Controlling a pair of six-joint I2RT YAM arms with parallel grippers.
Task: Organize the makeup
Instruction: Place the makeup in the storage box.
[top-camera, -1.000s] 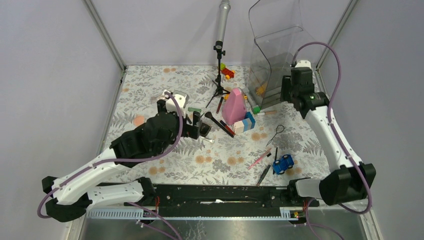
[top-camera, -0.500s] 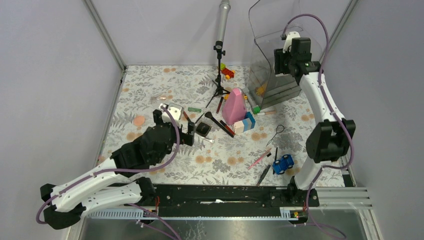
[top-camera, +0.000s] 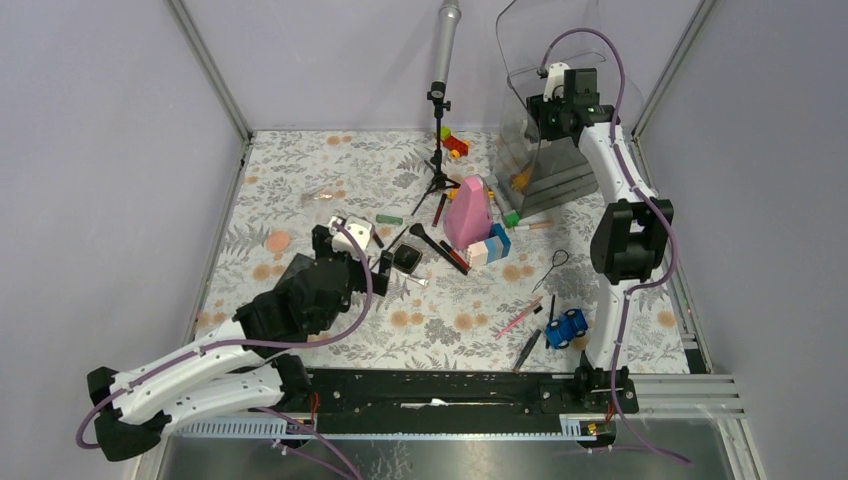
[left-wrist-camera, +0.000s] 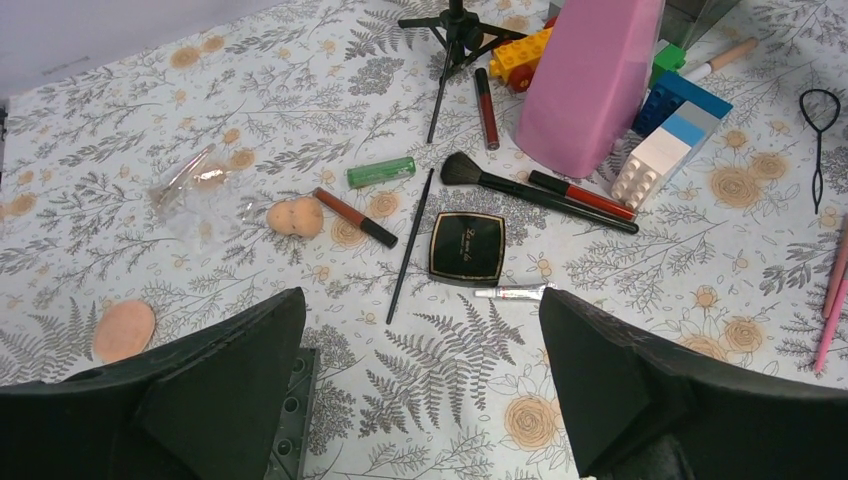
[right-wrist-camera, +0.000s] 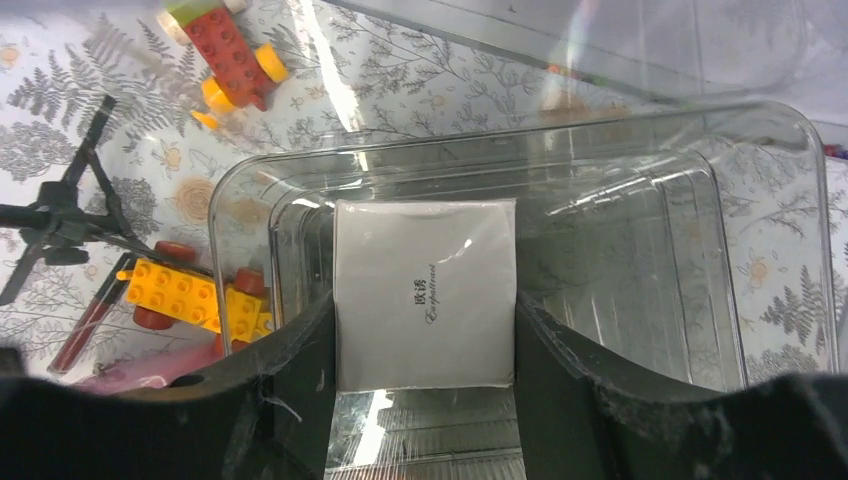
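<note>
Left gripper (left-wrist-camera: 420, 300) hangs wide over the floral desk (left-wrist-camera: 450, 420), bare cloth beneath. Ahead, a black square compact (left-wrist-camera: 467, 246), a slim black-handled brush (left-wrist-camera: 410, 245) and a small silver tube (left-wrist-camera: 512, 292) lie close together, narrowing the approach. A tall pink cone-shaped block (left-wrist-camera: 590, 80) bars the far right. The clear plastic bin (right-wrist-camera: 770, 200) stands open-mouthed, unobstructed beneath the white square packet (right-wrist-camera: 425, 295).
</note>
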